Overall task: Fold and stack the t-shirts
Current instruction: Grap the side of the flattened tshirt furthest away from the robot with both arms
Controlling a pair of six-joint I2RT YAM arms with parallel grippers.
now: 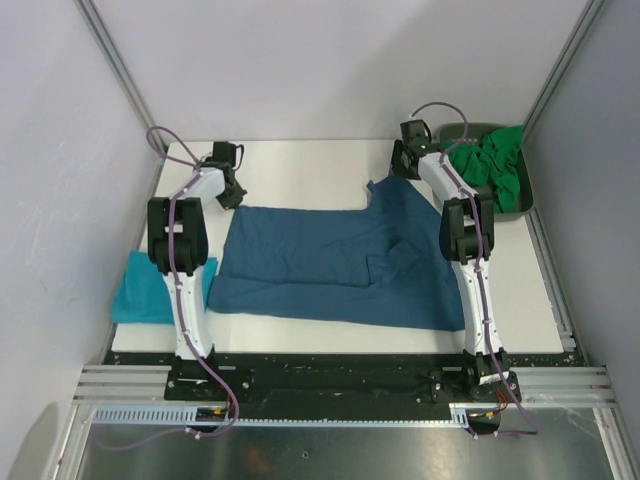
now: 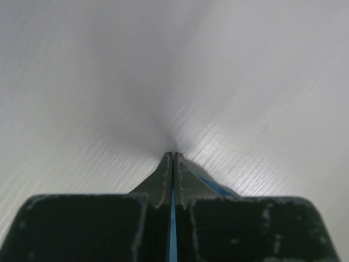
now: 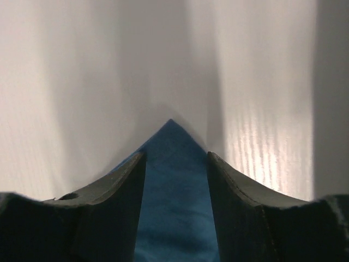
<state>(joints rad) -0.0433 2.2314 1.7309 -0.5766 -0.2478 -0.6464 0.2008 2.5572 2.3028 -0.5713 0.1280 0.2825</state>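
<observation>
A dark steel-blue t-shirt (image 1: pixel 340 265) lies spread flat across the white table. My left gripper (image 1: pixel 232 195) sits at its far left corner. In the left wrist view this gripper (image 2: pixel 173 155) is shut on a thin edge of blue cloth (image 2: pixel 173 229). My right gripper (image 1: pixel 400 160) is at the shirt's far right corner. In the right wrist view it (image 3: pixel 175 155) stands open, its fingers on either side of a pointed corner of the shirt (image 3: pixel 174 218) resting on the table. A folded turquoise t-shirt (image 1: pixel 150 290) lies at the near left edge.
A dark grey tray (image 1: pixel 527 208) at the far right holds crumpled bright green t-shirts (image 1: pixel 495 165). White walls close in the table at the back and sides. Both arm bases stand along the near edge.
</observation>
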